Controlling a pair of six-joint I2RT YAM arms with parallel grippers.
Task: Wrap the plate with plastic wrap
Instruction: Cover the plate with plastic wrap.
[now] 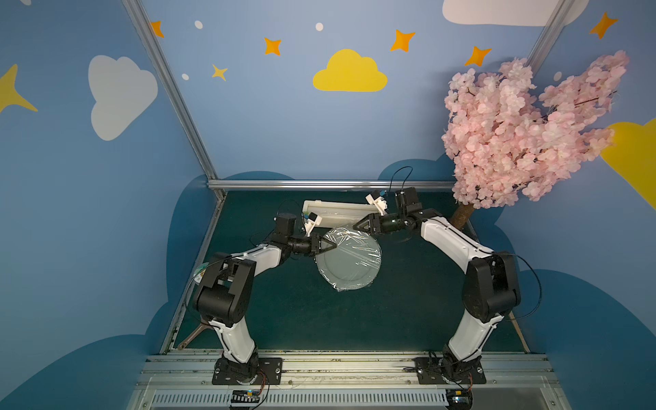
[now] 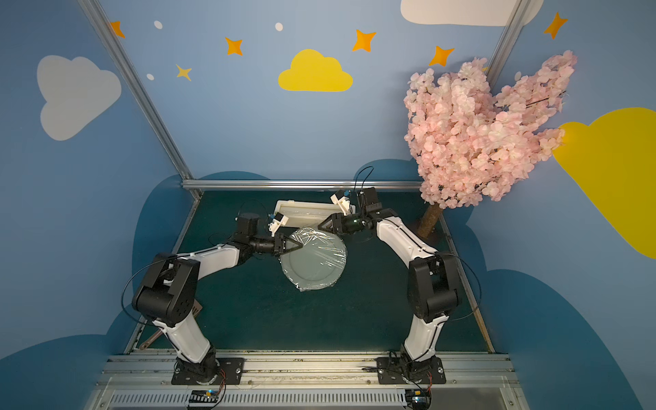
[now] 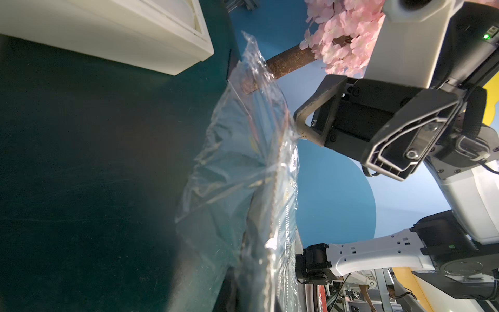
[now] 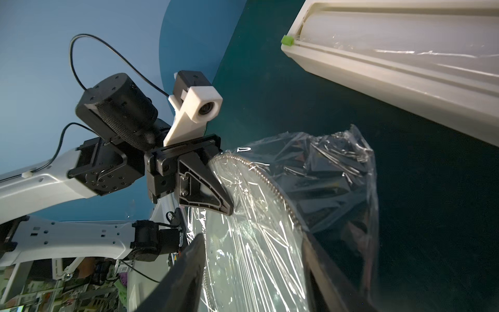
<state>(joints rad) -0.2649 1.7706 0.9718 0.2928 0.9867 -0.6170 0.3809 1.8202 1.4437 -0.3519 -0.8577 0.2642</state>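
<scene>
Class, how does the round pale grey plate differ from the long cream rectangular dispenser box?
The round pale grey plate is a disc; the long cream rectangular dispenser box is a straight bar. The plate is draped in wrinkled clear plastic film with the left tool clamped on its rim; no tool grips the box. The plate lies nearer the arm bases than the box. Both are pale, over the dark green table.

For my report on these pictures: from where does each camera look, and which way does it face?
Top views: above the arms' bases, looking down on the table, both arms, the plate.
Left wrist: on the left arm, facing the right gripper; own fingers unclear.
Right wrist: on the right arm, facing the left gripper past its own fingers.
Shared: the plastic wrap, the cream box.
</scene>
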